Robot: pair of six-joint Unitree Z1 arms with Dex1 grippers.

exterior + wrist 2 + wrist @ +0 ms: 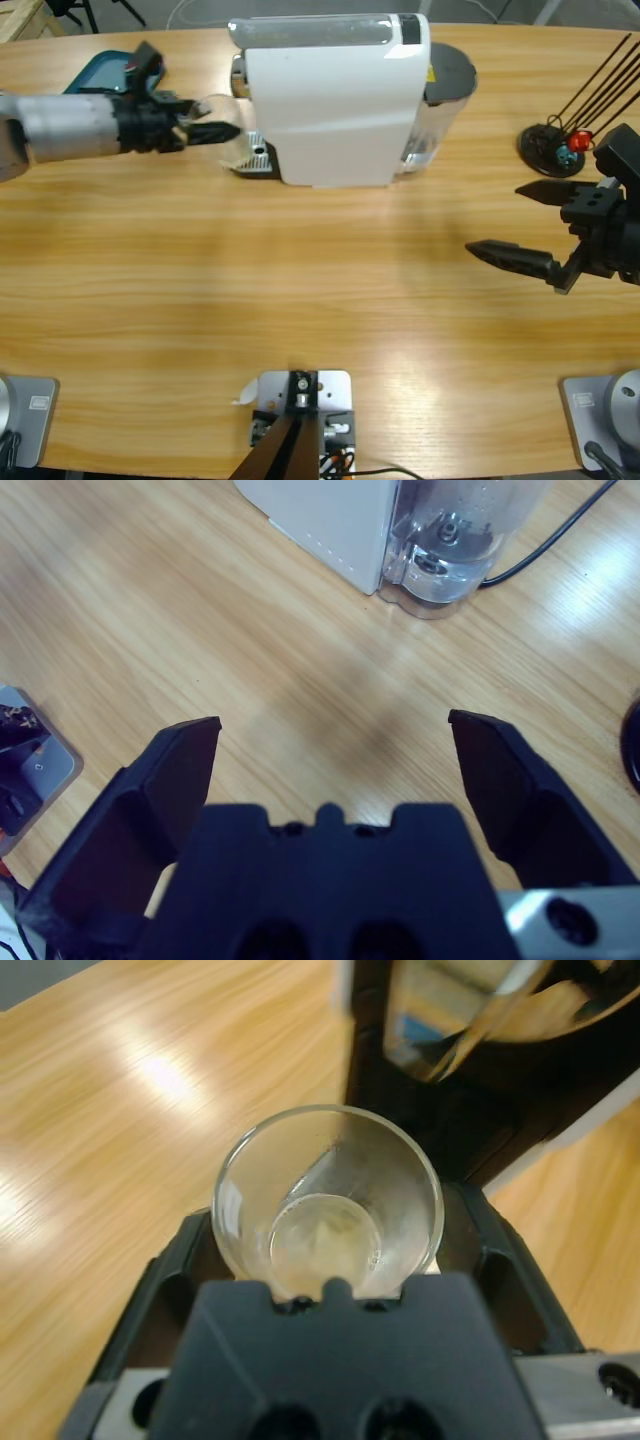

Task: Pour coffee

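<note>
Closest to the camera, the right gripper [520, 225] hangs over bare wood with its jaws spread wide and nothing between them; it sits well apart from the action, so the only hazard from it would be a careless swing toward the machine's clear water tank [455, 530].

Farther back, the left gripper [205, 130] is clamped around a small clear tumbler [328, 1205], held right by the front of the white coffee machine [335, 100]. The coffee [322, 1245] is only a shallow pale film at the bottom of that glass. I'd worry about two things: the smooth glass slipping between the jaws if it is tipped sharply, and the rim knocking the machine's spout [470, 1015] on the way out, since they look very near each other.

Beyond it, a teal tray [95, 70] lies at the table's far edge.
</note>
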